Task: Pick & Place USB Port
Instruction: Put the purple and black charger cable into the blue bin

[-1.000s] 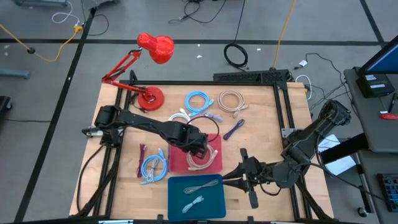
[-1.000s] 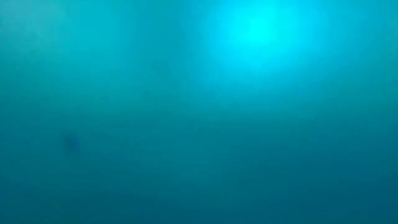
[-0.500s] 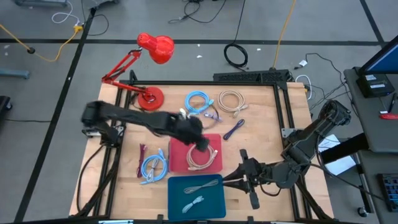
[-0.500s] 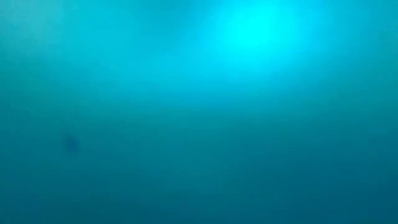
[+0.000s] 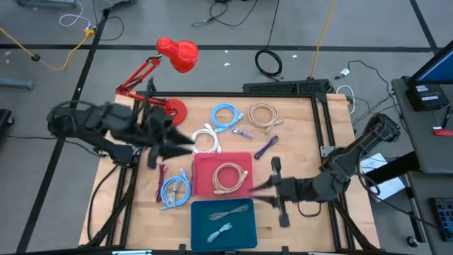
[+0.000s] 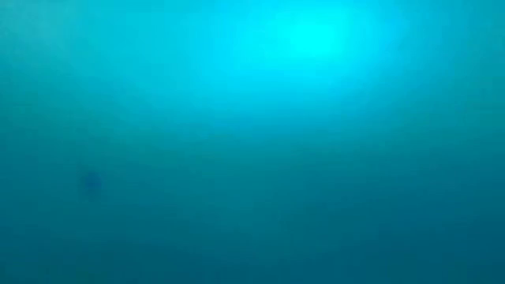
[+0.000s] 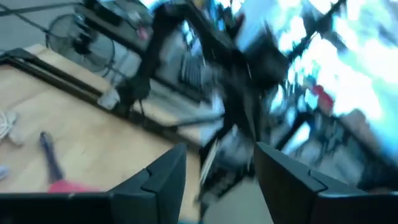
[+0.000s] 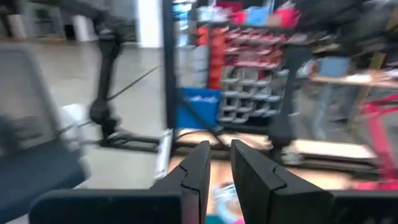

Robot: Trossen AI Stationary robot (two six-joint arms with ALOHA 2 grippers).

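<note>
The left claw (image 7: 217, 155) is hanging half open with nothing in it. It is sitting over the left side of the table (image 5: 297, 142), near the white cable (image 5: 205, 138) and close to the corner of the red tray (image 5: 204, 170). It looks smeared from above, so I cannot tell just where its tips are.

The tan cable (image 5: 228, 177) is lying curled up inside the red tray. I am guessing this is the USB thing for the job, and that it is now sitting in its place. So that part looks done.

More cables are waiting on the wood: two blue ones (image 5: 225, 117) (image 5: 173, 190), another tan one (image 5: 263, 113) and a purple one (image 5: 265, 147). They may need moving next.

The right claw (image 5: 277, 190) is moving beside the red tray, showing just a thin gap and holding nothing.
</note>
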